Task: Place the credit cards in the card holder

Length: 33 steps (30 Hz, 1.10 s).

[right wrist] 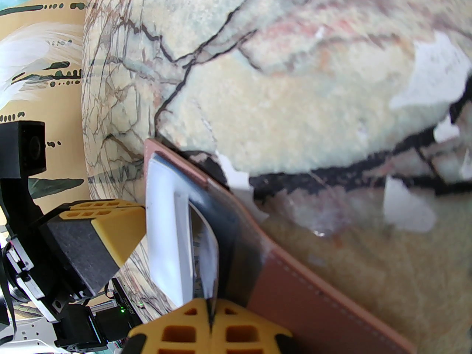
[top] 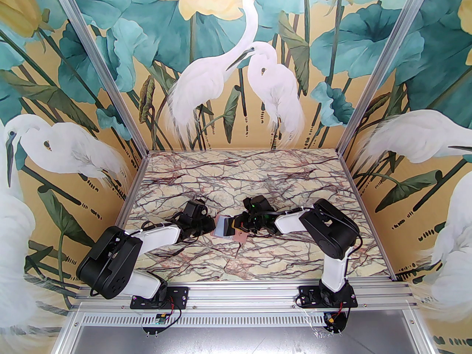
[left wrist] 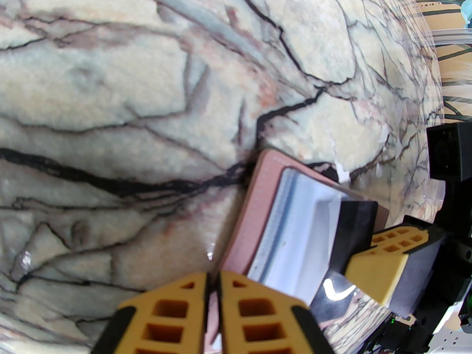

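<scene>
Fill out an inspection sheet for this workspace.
Surface: marble-pattern table, with white scuffs.
Job's things: card holder open between the grippers; credit card at its pocket.
Clutter: nothing seen.
Grippers: left gripper shut on the card holder's edge; right gripper shut on the credit card.
Cables: wires at the near edge.
Surroundings: heron mural walls, aluminium frame.

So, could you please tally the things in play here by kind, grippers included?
card holder: 1
credit card in sight: 1
grippers: 2, the left gripper and the right gripper
Total: 4
</scene>
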Each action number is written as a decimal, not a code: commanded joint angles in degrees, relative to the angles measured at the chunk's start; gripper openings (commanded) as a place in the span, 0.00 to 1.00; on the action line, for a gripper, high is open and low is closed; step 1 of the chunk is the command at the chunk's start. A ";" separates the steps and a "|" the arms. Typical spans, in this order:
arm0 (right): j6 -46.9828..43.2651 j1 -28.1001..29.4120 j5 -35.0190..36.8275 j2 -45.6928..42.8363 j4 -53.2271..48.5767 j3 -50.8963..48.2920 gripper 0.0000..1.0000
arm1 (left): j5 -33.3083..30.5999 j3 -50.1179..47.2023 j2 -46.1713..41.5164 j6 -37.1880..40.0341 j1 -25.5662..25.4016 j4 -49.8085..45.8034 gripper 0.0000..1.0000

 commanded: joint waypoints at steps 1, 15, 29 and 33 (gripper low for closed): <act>0.91 0.72 3.93 1.62 -5.24 -0.89 0.01 | 3.45 -1.76 0.70 -0.98 -1.55 1.04 0.15; -0.67 1.56 7.34 -2.67 -11.05 -0.71 0.37 | 2.97 -3.39 -0.75 -1.65 -1.73 1.00 0.15; -4.78 2.62 10.02 -4.19 -20.19 3.24 0.48 | 3.74 -3.20 -1.14 -1.37 -1.82 1.27 0.15; -7.32 2.62 9.70 -3.13 -22.93 5.81 0.47 | 4.60 -3.38 -3.57 -1.57 -1.80 0.60 0.16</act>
